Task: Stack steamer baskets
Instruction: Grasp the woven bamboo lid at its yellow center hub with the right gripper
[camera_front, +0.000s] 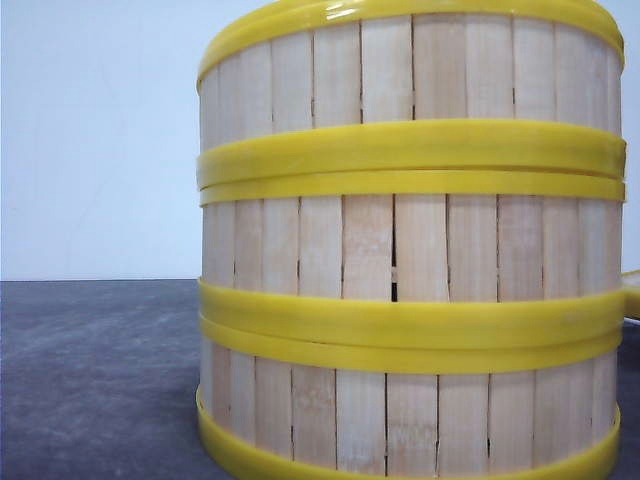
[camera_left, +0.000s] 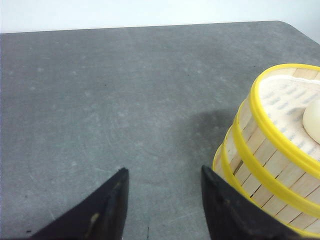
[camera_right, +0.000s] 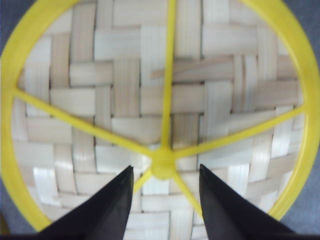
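Observation:
A stack of three steamer baskets (camera_front: 410, 250) fills the front view, with pale slat walls and yellow rings. In the left wrist view the same stack (camera_left: 260, 165) stands just beside one finger of my open left gripper (camera_left: 164, 170), which holds nothing. Its top basket is uncovered and holds a white bun (camera_left: 312, 120). My right gripper (camera_right: 166, 167) hangs open above a round woven bamboo face (camera_right: 125, 95) with a yellow rim and yellow spokes meeting at a hub (camera_right: 164, 165). Whether that face is a basket or a lid I cannot tell.
The dark grey table (camera_left: 125, 90) stretches away from the stack, with its far edge and a rounded corner against a white wall. A bit of another yellow rim (camera_front: 632, 290) peeks out behind the stack at the right edge of the front view.

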